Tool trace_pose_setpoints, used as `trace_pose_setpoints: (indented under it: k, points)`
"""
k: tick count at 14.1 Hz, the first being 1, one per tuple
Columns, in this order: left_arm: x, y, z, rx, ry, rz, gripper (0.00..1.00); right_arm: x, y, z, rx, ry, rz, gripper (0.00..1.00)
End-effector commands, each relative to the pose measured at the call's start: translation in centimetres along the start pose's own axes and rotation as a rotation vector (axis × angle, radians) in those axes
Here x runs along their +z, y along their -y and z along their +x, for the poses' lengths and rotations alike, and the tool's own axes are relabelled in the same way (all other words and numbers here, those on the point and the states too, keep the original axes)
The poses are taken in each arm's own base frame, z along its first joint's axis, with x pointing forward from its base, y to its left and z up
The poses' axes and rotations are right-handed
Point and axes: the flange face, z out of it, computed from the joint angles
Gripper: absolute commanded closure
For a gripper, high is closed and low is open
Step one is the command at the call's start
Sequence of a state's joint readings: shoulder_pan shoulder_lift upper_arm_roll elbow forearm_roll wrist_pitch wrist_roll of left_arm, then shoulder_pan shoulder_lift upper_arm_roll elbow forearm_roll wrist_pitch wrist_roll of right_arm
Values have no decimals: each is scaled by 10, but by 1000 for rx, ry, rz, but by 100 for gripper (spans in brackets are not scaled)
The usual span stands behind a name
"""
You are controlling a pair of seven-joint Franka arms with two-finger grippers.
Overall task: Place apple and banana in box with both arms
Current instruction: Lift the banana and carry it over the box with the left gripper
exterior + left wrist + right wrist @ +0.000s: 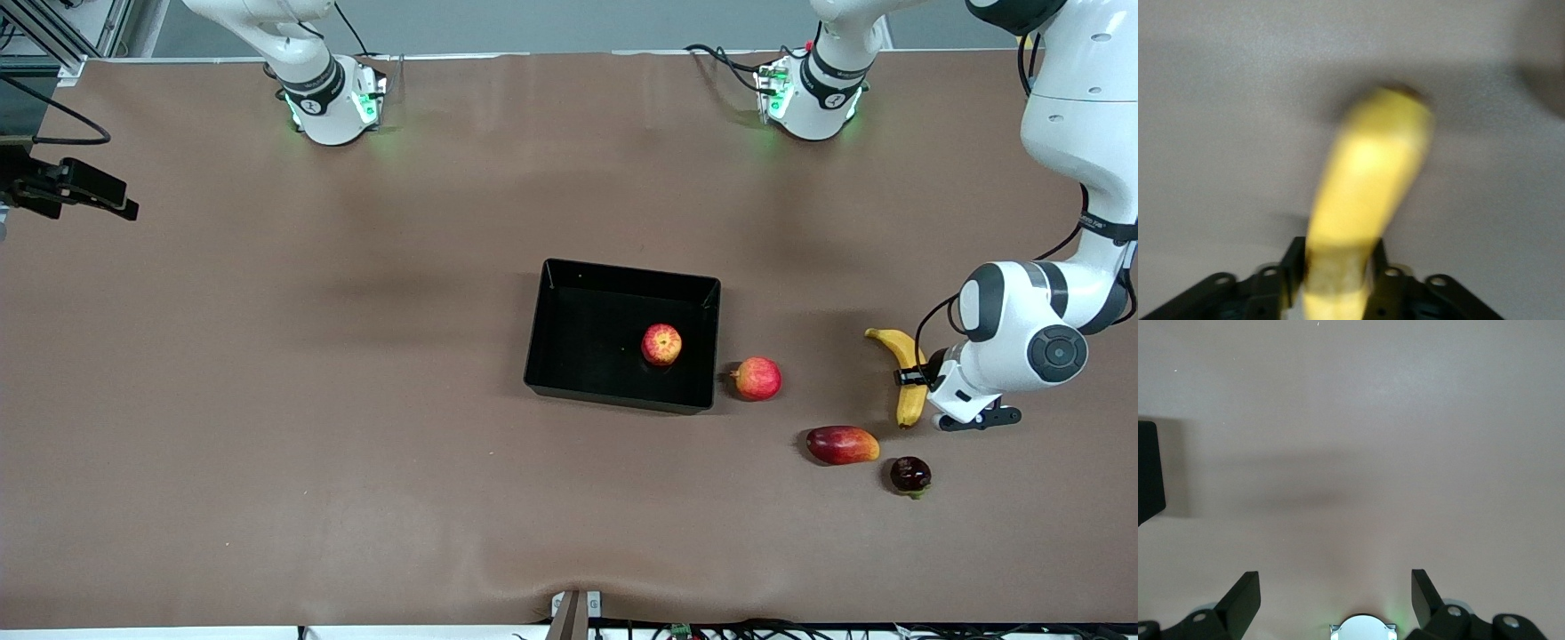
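Two white robot arms with rounded shells and dark grey joint bands. Each base [333, 102] glows green beside black cables. The left arm [1022, 333] carries a round grey cap; black gripper fingers [1245, 600] are flat and angular.

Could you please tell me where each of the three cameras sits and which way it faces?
Front view: high across the table, facing both arm bases; shows the glossy black open-top box.
Left wrist view: on the left arm, facing the tabletop; left claw closing on the curved yellow banana.
Right wrist view: on the right arm, facing bare brown table; open right claw.
Shared: front and left wrist views both show the banana.
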State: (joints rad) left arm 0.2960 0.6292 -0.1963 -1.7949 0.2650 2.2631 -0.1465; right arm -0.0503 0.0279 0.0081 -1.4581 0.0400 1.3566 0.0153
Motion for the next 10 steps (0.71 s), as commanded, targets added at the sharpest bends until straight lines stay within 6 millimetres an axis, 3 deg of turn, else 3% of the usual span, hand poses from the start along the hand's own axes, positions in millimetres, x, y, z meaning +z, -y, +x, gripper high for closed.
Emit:
trace_pose_setpoints:
  k: [1,5,8,10]
  points:
    - [-49,1,-11,44,-21,38,100,-2,10,-5,-3,-9,15,0]
    - [-156,-49,-41,44,-7,-18,100,5,10,0,-1,-18,15,0]
    - [-198,-106,-53,9,12,-74,100,6,9,4,-3,-29,16,0]
    - [-211,-150,-60,-59,11,-92,100,2,6,1,-19,-28,16,0]
